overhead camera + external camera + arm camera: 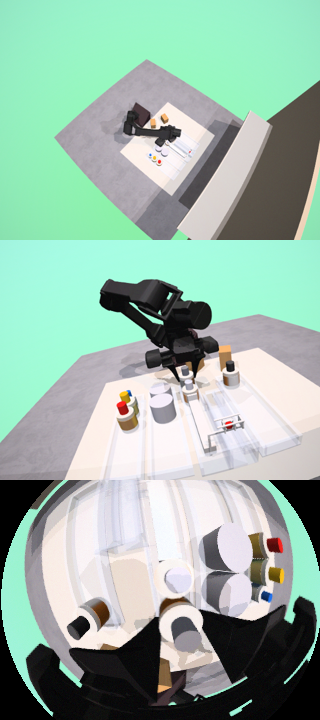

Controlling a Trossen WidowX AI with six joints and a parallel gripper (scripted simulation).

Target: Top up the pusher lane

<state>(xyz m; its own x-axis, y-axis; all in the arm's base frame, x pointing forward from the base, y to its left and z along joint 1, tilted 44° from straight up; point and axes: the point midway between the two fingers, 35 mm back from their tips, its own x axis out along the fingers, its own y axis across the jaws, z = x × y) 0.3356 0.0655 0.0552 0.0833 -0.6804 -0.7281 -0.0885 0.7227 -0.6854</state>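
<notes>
My gripper (186,379) (178,617) is shut on a jar with a grey knob (185,370) (186,634), a cream lid and a brown side, and holds it upright at the robot-side end of the sprung lane. The old jar (190,392) (174,578), with a pale grey-lilac knob, stands directly behind it in the lane; the two look touching or nearly so. The long white pusher part (178,150) (201,420) begins right behind the old jar. The front stop and the held jar's base are mostly hidden, so I cannot tell whether that base rests on the lane floor.
Two lilac cylinders (162,407) (234,547) stand in the neighbouring lane. Beyond them are jars with red (122,408), yellow (124,397) and blue knobs. A black-knobbed jar (230,376) (89,618) stands on the other side. Two orange-brown blocks (164,118) (153,123) stand near the arm.
</notes>
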